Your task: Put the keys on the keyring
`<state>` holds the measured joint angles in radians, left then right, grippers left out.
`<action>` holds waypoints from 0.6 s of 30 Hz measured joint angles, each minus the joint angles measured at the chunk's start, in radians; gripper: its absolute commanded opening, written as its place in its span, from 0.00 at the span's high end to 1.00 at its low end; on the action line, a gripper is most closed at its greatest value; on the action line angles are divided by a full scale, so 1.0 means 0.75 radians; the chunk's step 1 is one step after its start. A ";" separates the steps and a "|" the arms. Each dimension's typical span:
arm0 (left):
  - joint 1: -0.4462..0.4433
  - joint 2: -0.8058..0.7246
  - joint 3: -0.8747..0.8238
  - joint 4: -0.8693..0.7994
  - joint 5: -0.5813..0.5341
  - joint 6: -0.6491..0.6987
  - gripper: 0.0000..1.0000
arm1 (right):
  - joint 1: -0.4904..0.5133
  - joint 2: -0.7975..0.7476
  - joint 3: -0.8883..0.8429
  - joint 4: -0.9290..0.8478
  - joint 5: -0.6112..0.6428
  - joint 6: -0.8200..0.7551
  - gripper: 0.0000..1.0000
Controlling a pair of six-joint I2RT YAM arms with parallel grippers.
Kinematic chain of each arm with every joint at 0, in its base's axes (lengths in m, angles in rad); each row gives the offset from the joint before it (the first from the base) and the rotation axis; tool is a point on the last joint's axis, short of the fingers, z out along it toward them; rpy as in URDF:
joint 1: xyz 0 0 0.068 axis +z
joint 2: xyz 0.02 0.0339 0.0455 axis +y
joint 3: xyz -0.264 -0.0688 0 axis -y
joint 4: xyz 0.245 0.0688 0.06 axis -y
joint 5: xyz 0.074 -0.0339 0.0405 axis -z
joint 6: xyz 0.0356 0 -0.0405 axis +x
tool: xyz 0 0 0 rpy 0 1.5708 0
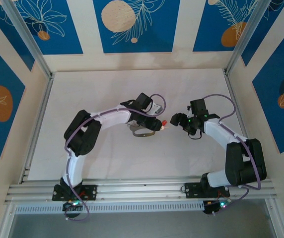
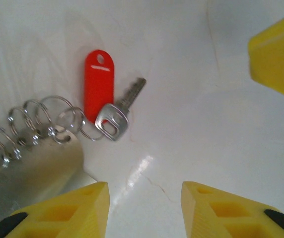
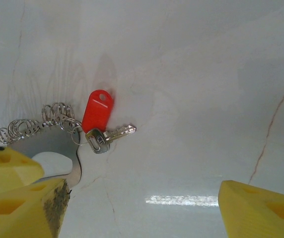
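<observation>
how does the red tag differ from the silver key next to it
The red tag is flat, matte plastic with rounded corners and a small hole at its far end; the silver key is shiny metal with a notched blade. The tag looks longer and wider than the key. The tag lies lengthwise away from the small rings, while the key angles off to its side. Both lie flat on the white table, joined to the same small ring.

You will find no readable text; the red tag (image 2: 99, 82) bears one plain white bar (unlettered).
</observation>
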<state>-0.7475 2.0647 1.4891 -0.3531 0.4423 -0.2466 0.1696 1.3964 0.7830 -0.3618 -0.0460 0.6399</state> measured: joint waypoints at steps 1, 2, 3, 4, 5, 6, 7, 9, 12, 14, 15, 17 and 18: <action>-0.001 0.012 0.013 -0.001 -0.011 0.004 0.58 | 0.000 0.000 0.000 0.003 -0.003 0.000 0.21; -0.001 0.023 0.023 -0.003 -0.021 0.005 0.58 | 0.000 0.000 -0.001 0.005 -0.007 0.000 0.21; -0.001 0.033 0.034 -0.008 -0.033 0.005 0.58 | 0.000 0.000 -0.001 0.006 -0.010 0.000 0.21; -0.002 0.042 0.045 -0.010 -0.043 0.005 0.58 | -0.001 0.000 -0.001 0.008 -0.012 0.000 0.21; -0.002 0.052 0.060 -0.014 -0.055 0.005 0.58 | -0.001 0.000 -0.001 0.009 -0.015 0.000 0.21; -0.002 0.061 0.073 -0.016 -0.068 0.007 0.58 | -0.001 0.000 -0.001 0.010 -0.015 0.000 0.21; -0.002 0.069 0.086 -0.020 -0.079 0.009 0.58 | -0.002 0.000 -0.001 0.013 -0.015 0.000 0.21; -0.002 0.084 0.108 -0.019 -0.104 0.015 0.57 | -0.002 0.000 -0.001 0.014 -0.019 0.000 0.21; -0.002 0.107 0.133 -0.024 -0.130 0.018 0.57 | -0.003 0.000 -0.001 0.014 -0.021 0.000 0.21; -0.002 0.122 0.146 -0.032 -0.140 0.019 0.57 | -0.003 0.000 -0.001 0.014 -0.025 0.000 0.21; -0.002 0.126 0.150 -0.034 -0.143 0.019 0.57 | -0.003 -0.001 -0.001 0.014 -0.026 0.000 0.21; -0.002 0.133 0.152 -0.035 -0.149 0.020 0.57 | -0.003 -0.002 -0.001 0.014 -0.031 0.000 0.21; -0.002 0.136 0.152 -0.037 -0.150 0.020 0.58 | -0.003 -0.002 -0.001 0.015 -0.034 0.000 0.21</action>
<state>-0.7486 2.1670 1.6028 -0.3809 0.3302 -0.2317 0.1677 1.3949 0.7826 -0.3508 -0.0715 0.6399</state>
